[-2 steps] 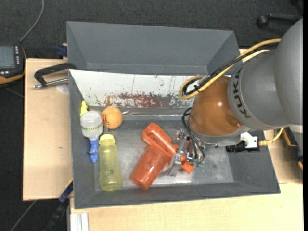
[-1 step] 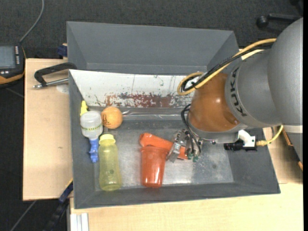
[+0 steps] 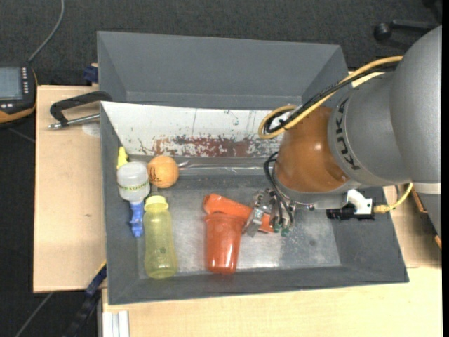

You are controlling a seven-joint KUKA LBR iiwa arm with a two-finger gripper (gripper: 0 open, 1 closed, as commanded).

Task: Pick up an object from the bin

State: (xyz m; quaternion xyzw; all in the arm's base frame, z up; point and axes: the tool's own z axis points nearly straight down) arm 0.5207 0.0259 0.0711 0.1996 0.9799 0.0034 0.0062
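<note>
Grey sheet metal forms the bin, whose walls slope down to a flat, scuffed floor panel. The lit back wall carries a band of reddish-brown stains along its lower edge. Dark carpet lies beyond the bin's far rim.

The arm enters from the right, with an orange cover at the wrist and yellow cables looping over it. The tool hangs low over the middle of the floor panel; whether it is open or closed cannot be told.

An orange-red cup lies on its side at the centre of the bin, its length running from front to back. An orange lid-like piece sits at the cup's far end. The tool is just beside that far end, on its right; contact cannot be confirmed.

Along the left wall lie a pale yellow-green bottle, a blue piece, a white-capped jar and a yellow item. An orange ball rests just beside the jar, near the back wall.

Bare floor shows between the bottle and the cup, and more widely right of the tool, as far as the right wall. The cup's near end lies close to the front wall.
</note>
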